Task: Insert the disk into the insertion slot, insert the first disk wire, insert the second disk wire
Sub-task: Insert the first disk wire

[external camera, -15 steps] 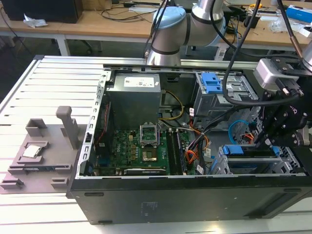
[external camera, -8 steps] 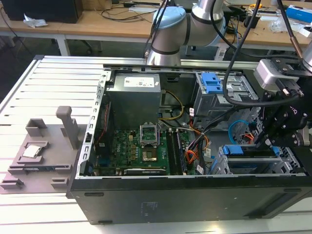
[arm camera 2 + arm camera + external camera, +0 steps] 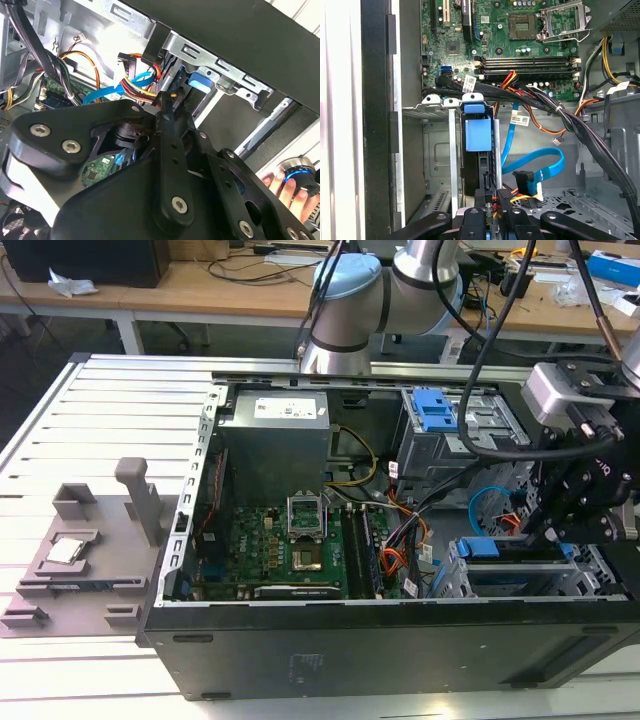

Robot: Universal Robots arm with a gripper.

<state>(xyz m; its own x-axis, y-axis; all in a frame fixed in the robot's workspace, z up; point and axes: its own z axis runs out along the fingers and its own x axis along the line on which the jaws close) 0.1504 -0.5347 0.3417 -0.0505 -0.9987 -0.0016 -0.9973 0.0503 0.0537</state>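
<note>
Fingers [image 3: 165, 107] pinched close on a black wire plug [image 3: 496, 196], right at the disk [image 3: 477, 135].
It already sits in the insertion slot [image 3: 436, 150]; likely the first-wire step, and seating the plug needs a straight, square push.

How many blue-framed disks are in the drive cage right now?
1: the disk sits in the insertion slot, low at the exterior view's right; the cage walls may hide others.

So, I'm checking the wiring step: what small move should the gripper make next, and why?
Probably ease the gripper toward the disk: its blue frame sits in the insertion slot, and a black connector with coloured wires lies at the gripper, short of it.
</note>
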